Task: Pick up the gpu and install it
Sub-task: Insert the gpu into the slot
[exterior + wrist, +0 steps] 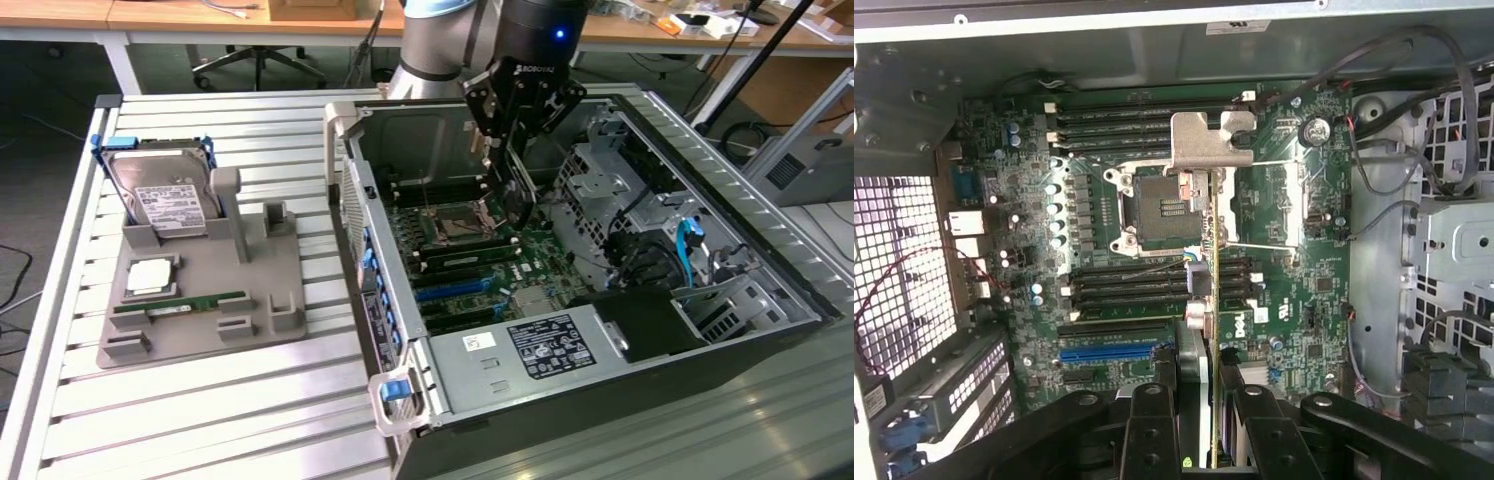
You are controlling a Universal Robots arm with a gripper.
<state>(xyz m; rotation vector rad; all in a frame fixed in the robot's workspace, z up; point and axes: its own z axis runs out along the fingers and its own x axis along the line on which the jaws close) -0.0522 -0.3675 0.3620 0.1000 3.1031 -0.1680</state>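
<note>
Gripper: gripper (509, 165) is clamped on the gpu (517, 200), hanging inside the open case (694, 180).
Gpu: held on edge, thin card vertical, silvery bracket (1211, 137) at its far end in the wrist view; it hovers above the CPU socket (1164, 207), not yet seated.
Slots: the blue slot (1109, 352) lies beside the card's line, to one side of it.
Doing it well: I judge the card edge must run parallel to its slot and the bracket face the case's rear wall; lower straight, no tilt.
Risk: brushing the memory slots (1144, 282).
Outside: a hard drive (163, 195) rests on the grey holder (200, 300).
</note>
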